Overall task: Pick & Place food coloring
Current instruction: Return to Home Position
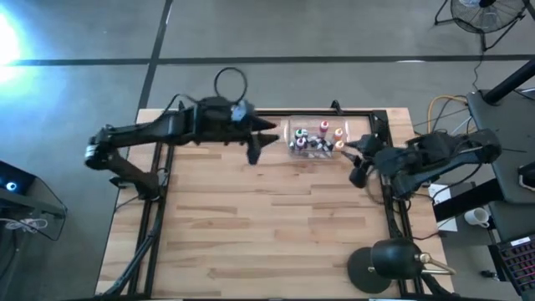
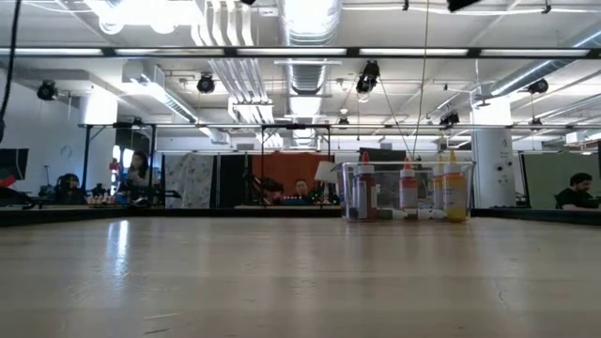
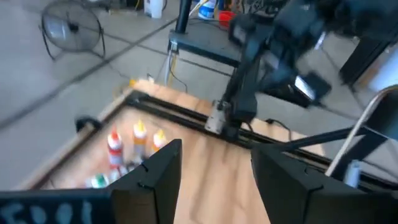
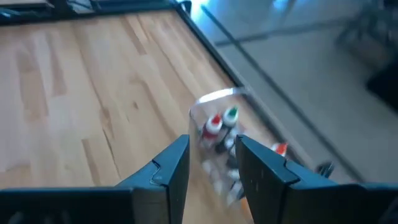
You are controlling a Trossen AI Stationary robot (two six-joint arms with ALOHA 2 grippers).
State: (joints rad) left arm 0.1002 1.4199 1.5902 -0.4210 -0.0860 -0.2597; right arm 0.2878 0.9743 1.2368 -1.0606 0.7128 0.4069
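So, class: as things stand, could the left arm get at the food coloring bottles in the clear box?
Probably yes. The left gripper is open and empty, beside the clear box holding the bottles, with only bare table between them. The right gripper sits off the box's other side, out of the way.

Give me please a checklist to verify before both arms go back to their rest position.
1. Left claw empty: ok, it is open with nothing in it.
2. Right claw empty: ok, it is open with nothing held.
3. Bottles all inside the clear box: ok, none shows on the bare table.
4. Both claws apart from the box: ok, both are held well above it, one on each side of it, the right claw the closer.
5. All bottles standing: cannot tell; some stand, others seem to lie on the bottom.
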